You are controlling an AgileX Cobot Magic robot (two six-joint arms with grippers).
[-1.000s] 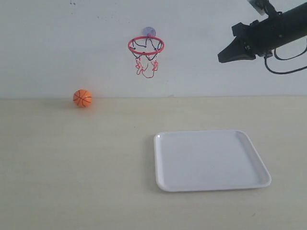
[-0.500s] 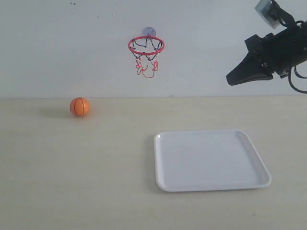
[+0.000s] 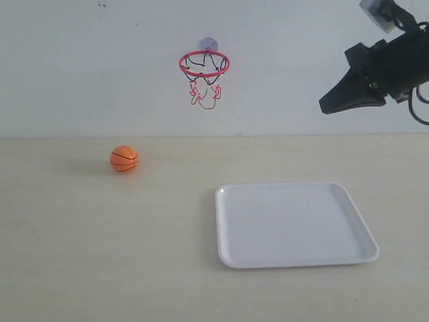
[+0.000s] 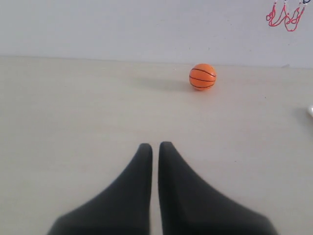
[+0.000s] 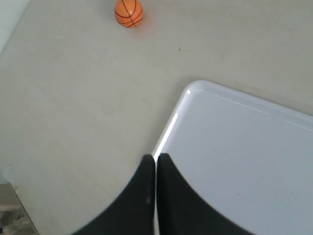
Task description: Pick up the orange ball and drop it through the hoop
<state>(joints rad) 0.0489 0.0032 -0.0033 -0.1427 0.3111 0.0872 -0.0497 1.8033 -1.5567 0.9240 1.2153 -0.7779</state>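
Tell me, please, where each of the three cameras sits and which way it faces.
Exterior view: off the arms, facing the wall across the table; shows the hoop, orange ball, white tray, raised right gripper.
Left wrist view: low over the table, facing the wall; left gripper shut in front.
Right wrist view: high, looking down at the tray corner; right gripper shut.
Shared: all three show the orange ball.
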